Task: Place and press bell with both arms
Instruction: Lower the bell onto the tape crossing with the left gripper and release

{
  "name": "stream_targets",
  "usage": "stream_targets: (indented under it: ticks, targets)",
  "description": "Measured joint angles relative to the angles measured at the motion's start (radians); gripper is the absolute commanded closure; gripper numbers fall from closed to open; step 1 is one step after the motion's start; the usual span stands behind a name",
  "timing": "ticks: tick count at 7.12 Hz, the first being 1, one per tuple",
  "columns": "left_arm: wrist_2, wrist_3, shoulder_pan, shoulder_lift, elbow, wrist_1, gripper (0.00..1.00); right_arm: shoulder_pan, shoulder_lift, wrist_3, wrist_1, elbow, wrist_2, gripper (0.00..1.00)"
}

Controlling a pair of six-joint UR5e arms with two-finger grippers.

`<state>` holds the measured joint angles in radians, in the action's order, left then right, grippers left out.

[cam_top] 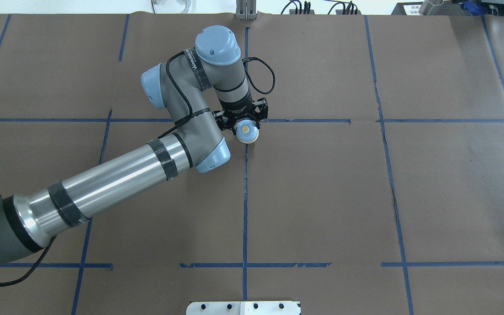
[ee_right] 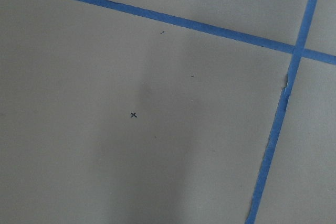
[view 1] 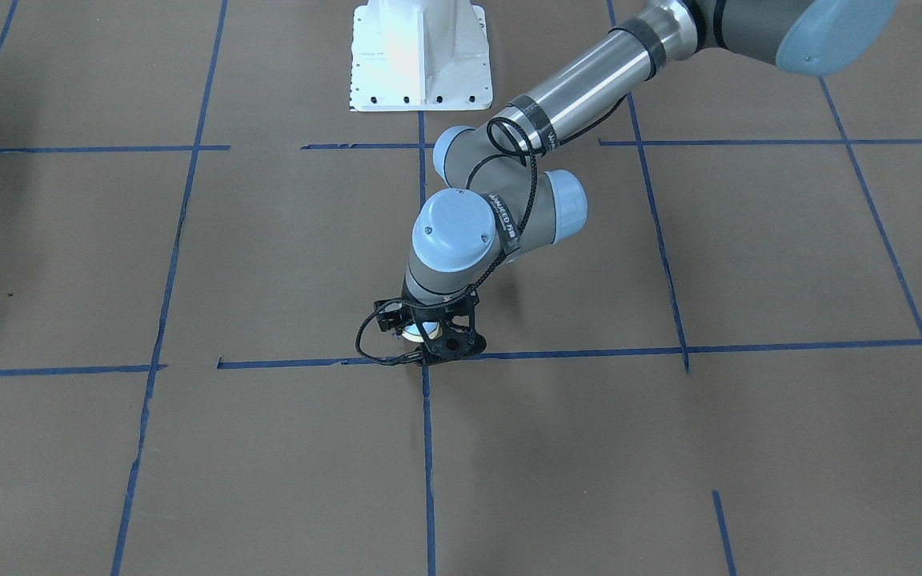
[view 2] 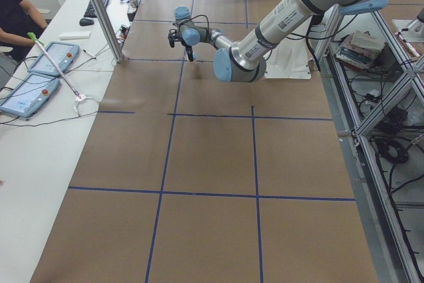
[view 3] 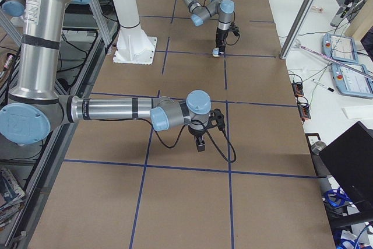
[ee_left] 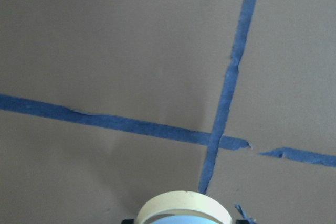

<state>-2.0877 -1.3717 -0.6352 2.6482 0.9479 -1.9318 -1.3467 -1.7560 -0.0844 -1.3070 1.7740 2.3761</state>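
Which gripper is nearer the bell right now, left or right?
Left. The left gripper holds the bell between its fingers at a tape crossing. The right gripper hangs far from it, toward the robot's right end of the table.

overhead: behind the robot, looking down
front: facing it, steep
sides: table point(view 2: 212, 164) ends, far
wrists: close, downward
overhead, front, left wrist share: tape cross point(ee_left: 214, 140)

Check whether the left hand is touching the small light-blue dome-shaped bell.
Touching. Overhead view: black fingers of the left hand clamp both sides of the bell; the left wrist view shows them flanking its cream rim.
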Motion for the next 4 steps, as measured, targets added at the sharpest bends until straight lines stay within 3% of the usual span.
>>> stream_targets:
  ticks: [2,4]
  targets:
    - [0.016,-0.002,0.004,0.004,0.016,0.062,0.80,0.001,0.004,0.000,0.000,0.000,0.000,0.00]
    - [0.018,-0.003,0.005,0.003,0.035,0.103,0.29,0.002,0.004,0.000,0.000,0.000,0.000,0.00]
